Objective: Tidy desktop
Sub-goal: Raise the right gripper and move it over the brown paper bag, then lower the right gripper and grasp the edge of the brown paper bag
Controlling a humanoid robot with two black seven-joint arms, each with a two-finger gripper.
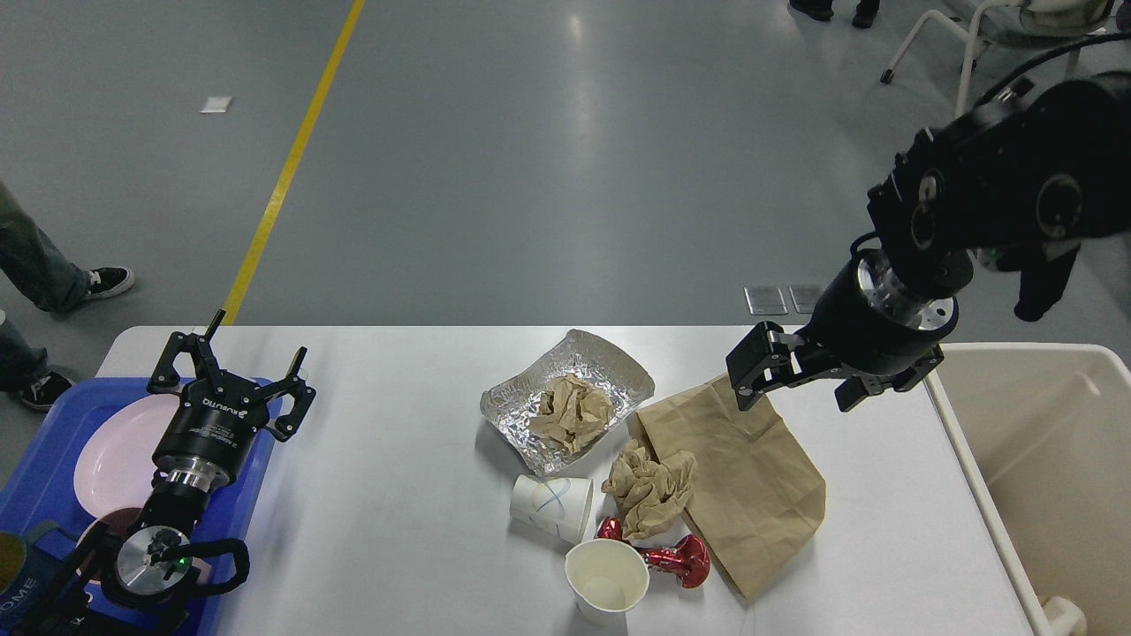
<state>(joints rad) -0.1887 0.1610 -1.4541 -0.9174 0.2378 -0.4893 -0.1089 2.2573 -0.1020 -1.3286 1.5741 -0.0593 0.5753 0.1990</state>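
Observation:
The white desktop [398, 495] holds a cluster of litter at its middle. A crumpled foil tray [610, 371] has a wad of brown paper [573, 415] in it. Beside it lie a flat brown paper bag [751, 495], a second paper wad [649, 490], a tipped paper cup [550, 505], an upright paper cup [605, 579] and a red foil wrapper [676, 558]. My right gripper [800, 387] hangs open and empty above the bag's far corner. My left gripper [237, 369] stands open and empty over the blue tray's right edge.
A blue tray [35, 459] with a pink plate [110, 450] sits at the table's left end. A beige bin [972, 459] stands against the right end. A person's shoes [102, 281] are on the floor at far left.

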